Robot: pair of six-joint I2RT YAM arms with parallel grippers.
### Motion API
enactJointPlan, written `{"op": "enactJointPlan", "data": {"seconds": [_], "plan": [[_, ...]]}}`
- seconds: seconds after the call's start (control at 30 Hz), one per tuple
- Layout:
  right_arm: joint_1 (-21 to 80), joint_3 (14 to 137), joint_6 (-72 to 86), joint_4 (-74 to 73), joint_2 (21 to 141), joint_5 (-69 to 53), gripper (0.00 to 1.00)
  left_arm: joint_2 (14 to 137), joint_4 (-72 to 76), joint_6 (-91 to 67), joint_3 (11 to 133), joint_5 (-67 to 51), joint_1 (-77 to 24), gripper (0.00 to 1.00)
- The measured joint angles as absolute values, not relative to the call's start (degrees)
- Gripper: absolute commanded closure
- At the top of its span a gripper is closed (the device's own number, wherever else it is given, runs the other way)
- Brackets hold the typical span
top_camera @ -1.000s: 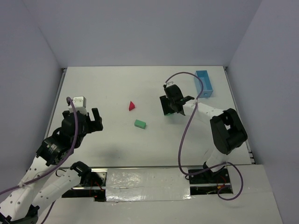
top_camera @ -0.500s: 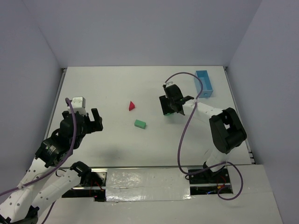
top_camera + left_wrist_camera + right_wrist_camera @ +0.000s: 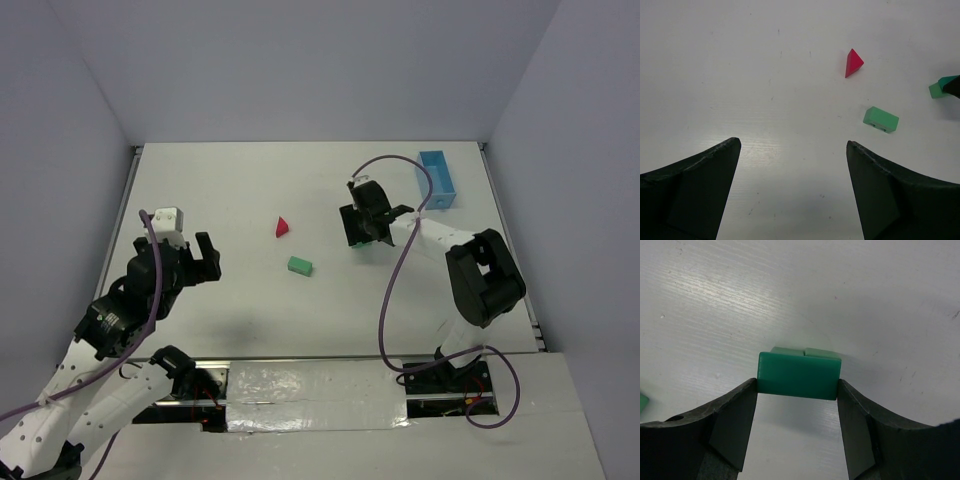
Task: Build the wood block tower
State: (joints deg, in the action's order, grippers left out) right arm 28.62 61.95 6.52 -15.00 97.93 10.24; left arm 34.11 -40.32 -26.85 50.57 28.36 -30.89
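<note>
My right gripper (image 3: 799, 390) is shut on a dark green rectangular block (image 3: 799, 375), its fingers pressed on the block's two ends. The block is held over two lighter green cubes (image 3: 805, 351) that stand side by side on the table; whether it touches them I cannot tell. In the top view this gripper (image 3: 362, 228) is at centre right. A red triangular piece (image 3: 282, 226) and a loose green rectangular block (image 3: 299, 265) lie mid-table, also in the left wrist view: the red piece (image 3: 853, 62), the green block (image 3: 881, 119). My left gripper (image 3: 200, 262) is open and empty.
A light blue tray (image 3: 437, 180) stands at the back right, behind the right gripper. The white table (image 3: 240, 190) is walled on three sides. The right arm's purple cable (image 3: 398, 270) loops over the table's right part.
The right gripper has shifted very slightly left with the green block in it. The left arm has barely moved.
</note>
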Motion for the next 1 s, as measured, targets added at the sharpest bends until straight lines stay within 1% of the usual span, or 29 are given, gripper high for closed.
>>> {"op": "enactJointPlan", "data": {"seconds": [0.17, 0.23, 0.27, 0.43, 0.53, 0.57, 0.8, 0.83, 0.93, 0.97, 1.0], "plan": [[28.62, 62.0, 6.52, -15.0, 97.95, 10.33, 0.46, 33.71, -40.23, -26.85, 50.57, 28.23, -30.89, 0.0], [28.62, 62.0, 6.52, -15.0, 97.95, 10.44, 0.44, 33.69, -40.25, -26.83, 50.57, 28.21, -30.89, 0.01], [28.62, 62.0, 6.52, -15.0, 97.97, 10.48, 0.41, 33.67, -40.23, -26.83, 50.57, 28.21, -30.89, 0.01], [28.62, 62.17, 6.52, -15.03, 98.1, 10.94, 0.38, 33.47, -40.23, -26.7, 50.57, 28.21, -30.89, 0.0], [28.62, 62.5, 6.55, -15.0, 98.59, 11.22, 0.34, 33.45, -40.23, -26.68, 50.57, 28.18, -30.89, 0.0], [28.62, 62.59, 6.55, -15.03, 98.76, 11.27, 0.29, 33.45, -40.21, -26.68, 50.57, 28.18, -30.89, 0.01], [28.62, 62.61, 6.7, -15.03, 98.87, 11.31, 0.27, 33.1, -40.21, -26.46, 50.57, 28.16, -30.89, 0.0], [28.62, 62.63, 6.72, -15.03, 98.87, 11.31, 0.24, 33.1, -40.21, -26.28, 50.57, 28.14, -30.89, 0.0], [28.62, 62.63, 6.74, -15.05, 98.87, 11.27, 0.23, 33.1, -40.21, -25.71, 50.57, 28.03, -30.89, 0.0], [28.62, 62.63, 6.74, -15.03, 98.87, 11.27, 0.2, 33.1, -40.21, -25.67, 50.57, 28.01, -30.89, 0.01], [28.62, 62.63, 6.79, -15.03, 98.87, 11.27, 0.2, 33.1, -40.21, -25.63, 50.54, 27.97, -30.89, 0.0]]}}
